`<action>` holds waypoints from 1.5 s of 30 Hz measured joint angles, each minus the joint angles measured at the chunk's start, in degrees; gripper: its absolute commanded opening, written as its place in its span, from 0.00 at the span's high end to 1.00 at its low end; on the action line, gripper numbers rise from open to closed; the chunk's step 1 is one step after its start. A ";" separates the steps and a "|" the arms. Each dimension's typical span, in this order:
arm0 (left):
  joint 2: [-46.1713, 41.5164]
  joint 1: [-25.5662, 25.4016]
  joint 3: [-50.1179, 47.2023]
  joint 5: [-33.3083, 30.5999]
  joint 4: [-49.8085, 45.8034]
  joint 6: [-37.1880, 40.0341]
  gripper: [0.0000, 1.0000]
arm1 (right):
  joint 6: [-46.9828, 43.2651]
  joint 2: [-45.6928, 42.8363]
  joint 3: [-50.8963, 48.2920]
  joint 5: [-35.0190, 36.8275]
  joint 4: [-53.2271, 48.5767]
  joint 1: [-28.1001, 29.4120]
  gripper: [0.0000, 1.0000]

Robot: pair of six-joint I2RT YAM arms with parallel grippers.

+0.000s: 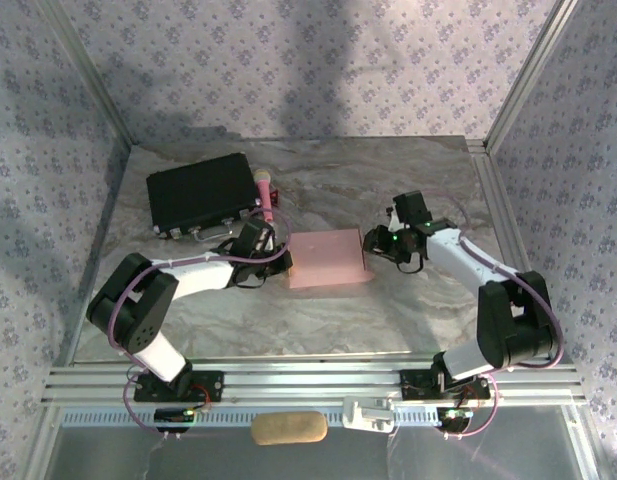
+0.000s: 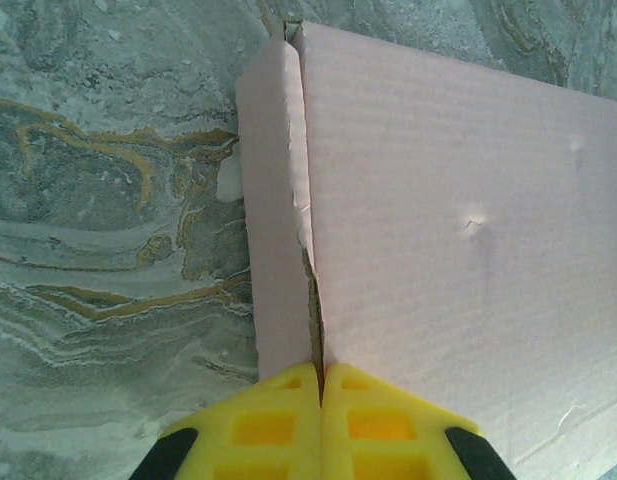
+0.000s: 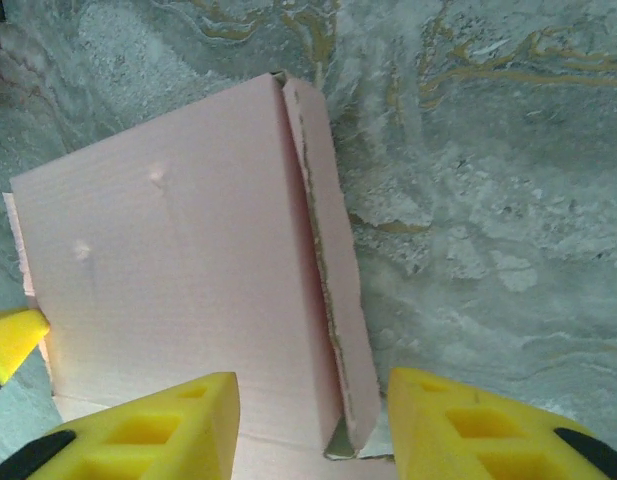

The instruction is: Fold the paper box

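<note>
The paper box [image 1: 328,258], pale pink and shallow, lies lid-side up in the middle of the marble table. My left gripper [image 1: 276,250] is at its left side. In the left wrist view the yellow fingertips [image 2: 288,385] are pressed together on the lower end of the box's [image 2: 458,200] upright side wall [image 2: 273,200]. My right gripper [image 1: 374,243] is at the box's right side and stands open. Its two fingers [image 3: 178,425] straddle the right side wall [image 3: 333,260], which leans slightly outward from the box top [image 3: 178,260].
A black rectangular case [image 1: 200,193] sits at the back left, with a pink-handled object [image 1: 265,195] beside it. A tan oblong thing [image 1: 288,428] and a white part [image 1: 368,413] lie below the rail at the near edge. Patterned walls enclose the table.
</note>
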 measured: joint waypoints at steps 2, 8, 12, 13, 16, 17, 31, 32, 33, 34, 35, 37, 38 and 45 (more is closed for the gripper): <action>0.00 0.00 -0.39 0.02 0.72 0.00 0.98 | -0.24 0.39 -1.01 -1.84 1.07 -0.55 0.52; 0.00 0.07 -0.92 0.22 1.92 0.00 0.99 | -0.90 5.75 -1.38 -7.80 5.86 -1.05 0.51; 0.02 0.11 -0.92 0.24 1.95 0.00 0.98 | -1.88 9.77 -1.29 -9.99 7.04 -0.92 0.56; 0.07 0.11 -0.92 0.26 1.97 0.00 0.99 | -2.08 10.71 -1.29 -10.25 7.17 -0.81 0.59; 0.24 0.11 -0.92 0.37 2.21 -0.02 0.99 | -2.10 11.50 -1.25 -10.58 7.61 -0.61 0.71; 0.33 0.11 -0.92 0.37 2.34 -0.02 0.99 | -2.01 11.50 -1.22 -10.54 7.80 -0.55 0.75; 1.33 3.26 -3.23 4.04 8.33 -1.03 1.00 | -1.99 10.58 -0.98 -8.92 8.02 0.33 0.62; 1.33 3.69 -3.78 4.76 9.27 -1.05 1.00 | -2.03 9.75 -1.33 -9.07 8.09 0.07 0.58; 1.33 4.17 -4.31 5.53 10.14 -1.03 1.00 | -2.05 8.85 -1.73 -9.31 8.11 -0.13 0.56; 1.38 4.72 -4.94 6.43 11.10 -1.03 1.00 | -2.08 7.61 -2.34 -9.75 8.31 -0.46 0.53; 1.40 5.29 -5.57 7.37 12.20 -1.01 1.00 | -2.10 6.32 -3.08 -10.43 8.79 -0.96 0.50; 1.40 6.32 -6.60 8.96 13.66 -0.83 1.00 | -2.01 4.46 -4.63 -12.20 10.25 -2.25 0.46; 1.40 6.82 -6.99 9.70 14.16 -0.79 1.00 | -2.01 3.85 -5.44 -13.33 11.23 -2.97 0.43; 2.14 8.74 -8.00 13.49 16.46 0.04 1.00 | 0.31 4.11 -10.38 -21.68 20.35 -4.96 0.36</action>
